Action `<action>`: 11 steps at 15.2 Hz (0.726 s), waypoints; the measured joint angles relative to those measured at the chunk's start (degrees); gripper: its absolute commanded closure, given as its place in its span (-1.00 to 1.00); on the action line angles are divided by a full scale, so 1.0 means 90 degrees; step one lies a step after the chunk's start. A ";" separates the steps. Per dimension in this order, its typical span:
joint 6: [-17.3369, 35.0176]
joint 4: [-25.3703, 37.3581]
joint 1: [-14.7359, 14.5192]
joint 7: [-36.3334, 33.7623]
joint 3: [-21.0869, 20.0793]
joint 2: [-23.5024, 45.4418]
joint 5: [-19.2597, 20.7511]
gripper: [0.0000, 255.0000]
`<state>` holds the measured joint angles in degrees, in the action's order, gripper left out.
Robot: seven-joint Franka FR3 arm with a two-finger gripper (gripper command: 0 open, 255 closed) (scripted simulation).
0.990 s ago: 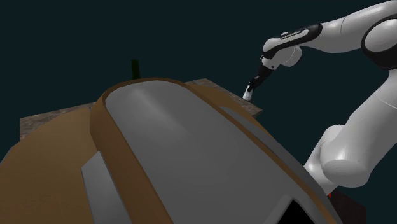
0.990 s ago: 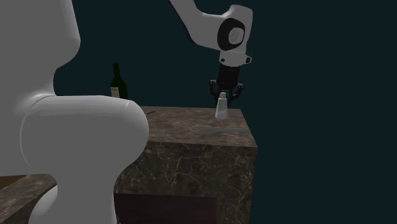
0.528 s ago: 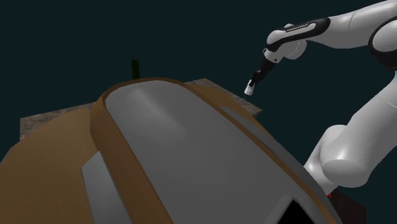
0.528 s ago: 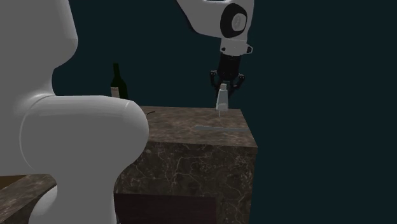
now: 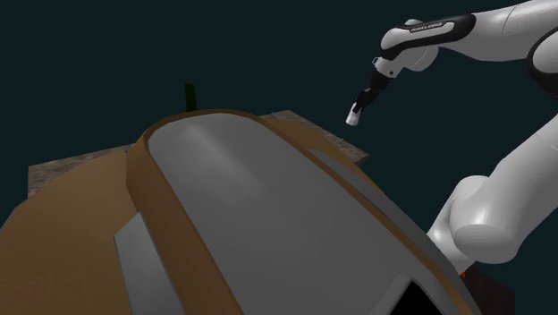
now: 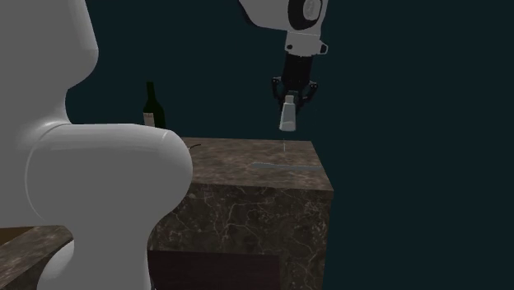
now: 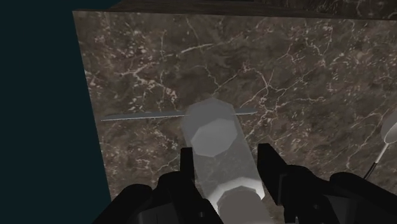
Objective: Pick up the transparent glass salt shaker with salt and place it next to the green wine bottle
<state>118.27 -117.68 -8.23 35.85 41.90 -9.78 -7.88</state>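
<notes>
Wrist view has the end effector [image 7: 227, 162] closed partway, its two fingers [image 7: 188, 167] clasping the pale, see-through salt shaker [image 7: 215, 137] by its sides, clear above the dark marbled surface [image 7: 305, 76] beneath it, the green wine bottle [image 6: 151, 105] well apart.

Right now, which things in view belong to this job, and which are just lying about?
Job:
salt shaker, clasped in the hand
green wine bottle
stone counter

Lying about:
thin grey strip on the counter
round-headed utensil
</notes>
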 measured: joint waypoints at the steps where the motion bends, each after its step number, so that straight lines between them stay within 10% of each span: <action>1: -0.0095 0.0080 0.0005 -0.0022 -0.0005 -0.0020 0.0022 1.00; 11: -0.0925 0.0840 0.0001 -0.0265 -0.0095 -0.0143 0.0157 1.00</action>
<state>109.95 -110.12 -8.22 33.47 41.05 -11.07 -6.46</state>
